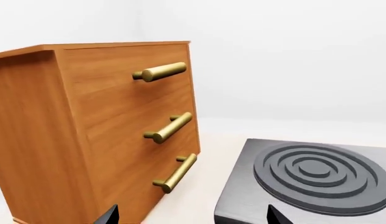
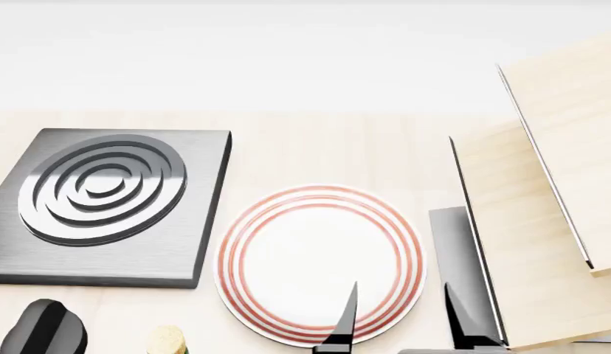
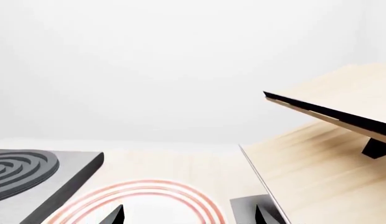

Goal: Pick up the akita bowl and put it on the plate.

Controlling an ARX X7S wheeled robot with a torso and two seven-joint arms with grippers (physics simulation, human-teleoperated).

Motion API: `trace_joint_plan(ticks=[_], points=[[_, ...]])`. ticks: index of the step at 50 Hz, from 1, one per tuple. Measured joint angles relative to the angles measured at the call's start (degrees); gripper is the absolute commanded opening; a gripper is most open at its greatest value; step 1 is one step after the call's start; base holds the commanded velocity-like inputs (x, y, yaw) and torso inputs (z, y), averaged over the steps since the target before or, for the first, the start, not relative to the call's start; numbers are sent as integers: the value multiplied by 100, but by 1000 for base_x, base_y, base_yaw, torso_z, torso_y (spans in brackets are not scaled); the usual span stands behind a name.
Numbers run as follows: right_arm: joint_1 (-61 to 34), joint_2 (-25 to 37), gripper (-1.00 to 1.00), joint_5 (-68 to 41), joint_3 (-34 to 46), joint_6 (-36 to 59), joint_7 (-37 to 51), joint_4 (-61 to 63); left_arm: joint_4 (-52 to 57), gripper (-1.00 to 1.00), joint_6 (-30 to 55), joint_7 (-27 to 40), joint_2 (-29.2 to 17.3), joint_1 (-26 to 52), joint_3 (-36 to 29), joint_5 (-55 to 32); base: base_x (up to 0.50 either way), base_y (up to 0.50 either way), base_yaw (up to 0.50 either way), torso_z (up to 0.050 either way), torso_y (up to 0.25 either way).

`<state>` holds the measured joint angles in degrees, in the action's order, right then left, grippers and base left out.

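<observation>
- I have the plate [image 2: 320, 264] in the head view, flat on the table [image 2: 316, 147] at the near middle, nothing on it.
- The akita bowl shows in none of my three views, so I cannot say where it sits; judging by that, I am at the search step, before any pick.
- My right pincer [image 2: 399, 321] hangs over the plate's near right edge, its two dark tips spread well apart and nothing between them.
- My left pincer [image 1: 189, 217] shows only as two tips at the edge of its wrist view, set wide apart and holding nothing; it faces a wooden drawer chest [image 1: 99, 135] with brass handles and the dark burner [image 1: 311, 179].
- In the head view the burner [image 2: 108, 203] lies just left of the plate, and pale wooden shelves [image 2: 542, 221] rise on the right.
- Next, I judge I must turn the head or base until the bowl comes into sight, then pick the arm nearer to it, keeping clear of the shelves.
</observation>
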<state>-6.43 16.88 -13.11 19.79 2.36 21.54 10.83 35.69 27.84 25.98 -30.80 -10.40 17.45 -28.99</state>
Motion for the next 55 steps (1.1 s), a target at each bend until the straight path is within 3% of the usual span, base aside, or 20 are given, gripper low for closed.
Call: trace_joint_plan(ticks=[23,55], points=[[-84,-22,100,-28,49,-39,9,-195,-42,100,563,-43,-334,42,-103,-192,0,0,0,0,0],[-118,-13,100,-57,90,-112,46,-349,-96,100,621,-210,-394,-113,29,-427,0,0,0,0,0]])
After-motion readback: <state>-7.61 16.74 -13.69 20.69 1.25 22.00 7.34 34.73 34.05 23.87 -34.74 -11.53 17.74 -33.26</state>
